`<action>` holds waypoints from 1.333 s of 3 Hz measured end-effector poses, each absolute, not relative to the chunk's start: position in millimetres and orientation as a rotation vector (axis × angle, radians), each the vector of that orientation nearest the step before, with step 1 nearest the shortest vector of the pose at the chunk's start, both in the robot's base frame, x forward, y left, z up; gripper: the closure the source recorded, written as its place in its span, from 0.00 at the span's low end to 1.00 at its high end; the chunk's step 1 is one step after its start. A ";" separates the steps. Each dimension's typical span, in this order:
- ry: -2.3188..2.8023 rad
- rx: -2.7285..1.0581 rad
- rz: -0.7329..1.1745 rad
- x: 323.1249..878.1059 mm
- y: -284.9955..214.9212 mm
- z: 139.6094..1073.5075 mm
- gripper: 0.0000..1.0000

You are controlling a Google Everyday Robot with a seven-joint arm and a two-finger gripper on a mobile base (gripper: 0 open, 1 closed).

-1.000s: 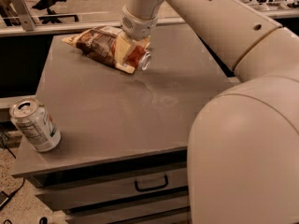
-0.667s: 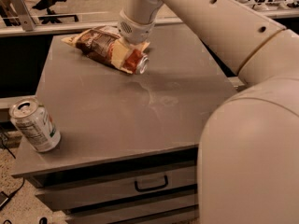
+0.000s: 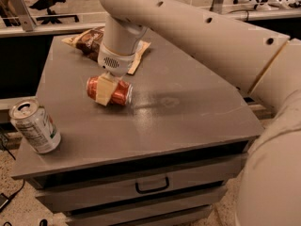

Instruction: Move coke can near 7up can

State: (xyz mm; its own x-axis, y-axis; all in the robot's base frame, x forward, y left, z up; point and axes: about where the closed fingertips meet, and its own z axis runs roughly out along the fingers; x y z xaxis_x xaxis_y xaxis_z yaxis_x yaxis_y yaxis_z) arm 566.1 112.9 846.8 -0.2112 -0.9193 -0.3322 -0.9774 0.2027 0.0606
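now the gripper (image 3: 107, 89), clamped on the sideways coke can (image 3: 122, 93), has carried it from the chip bag (image 3: 87, 40) to the middle of the table (image 3: 188, 107); the 7up can (image 3: 35, 126) stands at the front-left edge, still apart, so more travel is needed.

**A:** From where does the single camera view look?

**B:** From high above the front edge of the worktop (image 3: 188, 112), tilted steeply down and facing its far edge.

**A:** How near is it?

**B:** Close. The robot's arm (image 3: 197, 27) sweeps in from the right and fills that side. The drawer (image 3: 150, 185) below the worktop's front edge shows low in the frame.

**A:** And the claw?

**B:** The claw (image 3: 107, 89) is over the worktop's left half, clasping the coke can (image 3: 121, 92). The 7up can (image 3: 35, 126) stands at the near left corner.
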 end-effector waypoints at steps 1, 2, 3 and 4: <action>2.252 -1.814 0.381 566.0 112.9 846.8 1.00; 2.170 -1.940 0.362 536.8 134.9 843.1 1.00; 2.073 -2.079 0.375 485.6 163.1 837.9 1.00; 2.067 -2.105 0.375 477.4 165.4 833.2 1.00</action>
State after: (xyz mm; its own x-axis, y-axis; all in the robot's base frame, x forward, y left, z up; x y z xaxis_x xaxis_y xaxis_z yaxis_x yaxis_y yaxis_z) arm 477.4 165.4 833.2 0.0091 -0.9558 -0.2938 -0.9981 -0.0266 0.0556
